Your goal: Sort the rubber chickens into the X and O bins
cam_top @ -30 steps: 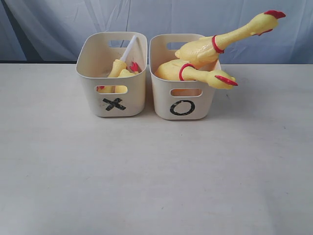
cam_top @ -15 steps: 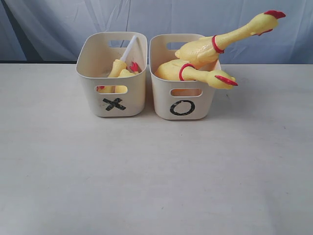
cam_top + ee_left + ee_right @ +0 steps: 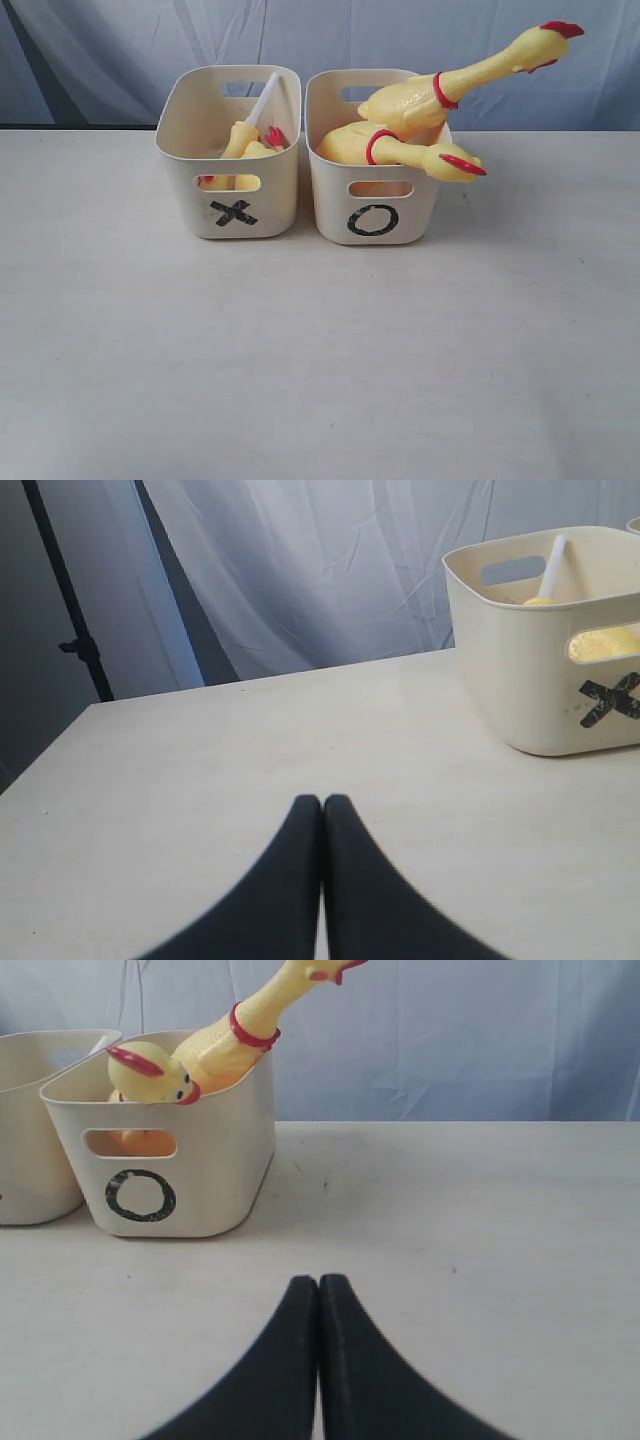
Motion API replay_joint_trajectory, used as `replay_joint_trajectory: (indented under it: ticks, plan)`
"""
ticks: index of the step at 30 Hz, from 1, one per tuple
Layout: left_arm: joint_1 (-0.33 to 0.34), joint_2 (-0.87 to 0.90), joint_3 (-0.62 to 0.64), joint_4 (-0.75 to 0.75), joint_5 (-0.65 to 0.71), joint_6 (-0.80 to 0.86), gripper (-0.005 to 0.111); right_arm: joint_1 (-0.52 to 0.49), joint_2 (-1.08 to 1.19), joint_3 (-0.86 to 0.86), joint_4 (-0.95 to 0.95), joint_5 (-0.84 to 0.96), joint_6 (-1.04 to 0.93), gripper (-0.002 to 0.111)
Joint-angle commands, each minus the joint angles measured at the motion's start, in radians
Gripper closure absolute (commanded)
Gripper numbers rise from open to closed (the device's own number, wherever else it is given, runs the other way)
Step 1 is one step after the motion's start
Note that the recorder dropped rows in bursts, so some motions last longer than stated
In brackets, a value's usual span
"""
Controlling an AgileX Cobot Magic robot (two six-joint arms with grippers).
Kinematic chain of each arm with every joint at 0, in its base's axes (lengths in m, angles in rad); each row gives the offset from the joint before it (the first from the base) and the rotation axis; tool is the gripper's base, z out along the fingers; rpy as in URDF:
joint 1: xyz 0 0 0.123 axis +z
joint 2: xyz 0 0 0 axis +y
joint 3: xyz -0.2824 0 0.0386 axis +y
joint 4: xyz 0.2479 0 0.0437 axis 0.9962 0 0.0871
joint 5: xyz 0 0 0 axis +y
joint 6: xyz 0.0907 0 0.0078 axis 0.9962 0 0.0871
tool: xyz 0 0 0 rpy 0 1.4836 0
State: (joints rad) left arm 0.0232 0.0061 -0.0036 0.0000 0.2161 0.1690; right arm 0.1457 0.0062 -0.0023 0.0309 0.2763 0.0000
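Observation:
Two cream tubs stand side by side at the back of the table. The X bin [image 3: 230,165] [image 3: 545,660] holds yellow chicken pieces [image 3: 247,145] with red bits and a white stick [image 3: 262,100]. The O bin [image 3: 375,195] [image 3: 170,1150] holds two whole rubber chickens: one [image 3: 470,75] [image 3: 245,1030] sticks its neck up to the right, the other [image 3: 425,158] [image 3: 150,1070] hangs its head over the rim. Neither arm shows in the exterior view. My left gripper [image 3: 322,802] is shut and empty over bare table, apart from the X bin. My right gripper [image 3: 318,1282] is shut and empty, in front of the O bin.
The pale table [image 3: 320,350] stretches in front of both bins. A white-blue cloth backdrop [image 3: 400,40] hangs behind them. A dark stand pole [image 3: 70,600] rises beyond the table's edge in the left wrist view.

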Motion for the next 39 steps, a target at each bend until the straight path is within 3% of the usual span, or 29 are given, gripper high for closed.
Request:
replay_joint_trajectory:
  ticks: [1, 15, 39]
  plan:
    - [0.004, -0.006, 0.004, -0.017, 0.000, -0.011, 0.106, -0.005, -0.006, 0.002, -0.007, 0.009, -0.006, 0.109]
    - [0.004, -0.006, 0.004, -0.079, 0.060, -0.047, 0.106, -0.005, -0.006, 0.002, -0.007, 0.035, -0.006, 0.109]
    - [0.004, -0.006, 0.004, -0.067, 0.042, -0.045, 0.106, -0.005, -0.006, 0.002, 0.002, 0.035, 0.000, 0.109]
